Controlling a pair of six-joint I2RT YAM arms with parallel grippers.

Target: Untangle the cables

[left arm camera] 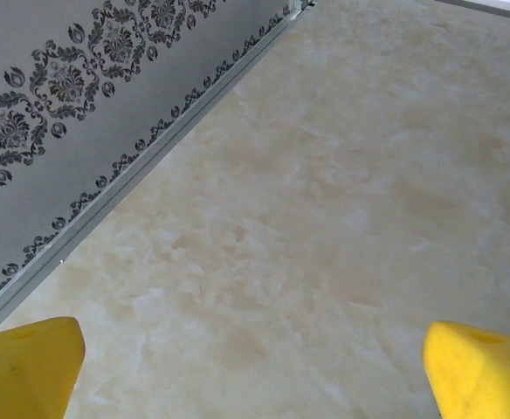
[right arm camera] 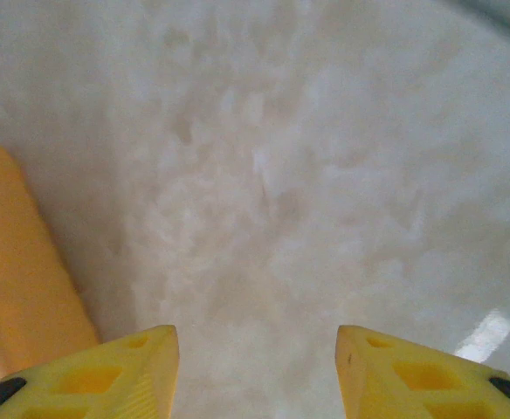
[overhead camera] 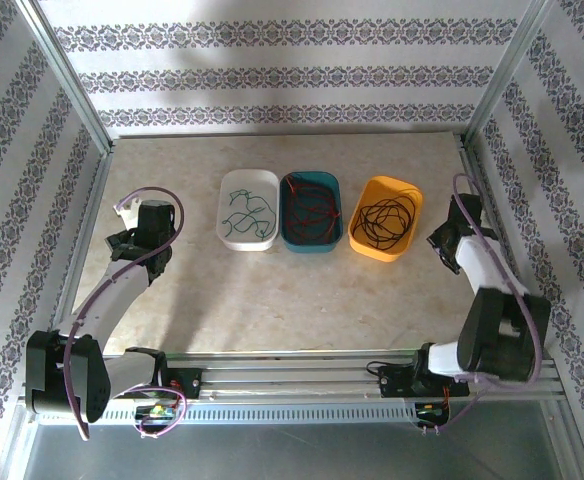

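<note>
Marble tabletop (overhead camera: pixel 272 300). Green cables (overhead camera: pixel 247 215) in white tray (overhead camera: pixel 224 235), red cables (overhead camera: pixel 312 208) in teal tray (overhead camera: pixel 312 247), black cables (overhead camera: pixel 385 220) in orange tray (overhead camera: pixel 372 252). Left gripper (left arm camera: pixel 253 340) spread wide, empty, well left of trays. Right gripper (right arm camera: pixel 255 336) partly spread, empty, just right of orange tray.

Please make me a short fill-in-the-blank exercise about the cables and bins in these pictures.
The white bin with green cables stands ____ of the teal bin.
The red cables lie in the ____ of the three bins.
The orange bin with black cables stands at the row's ____ end.
Missing words: left; middle; right.
</note>
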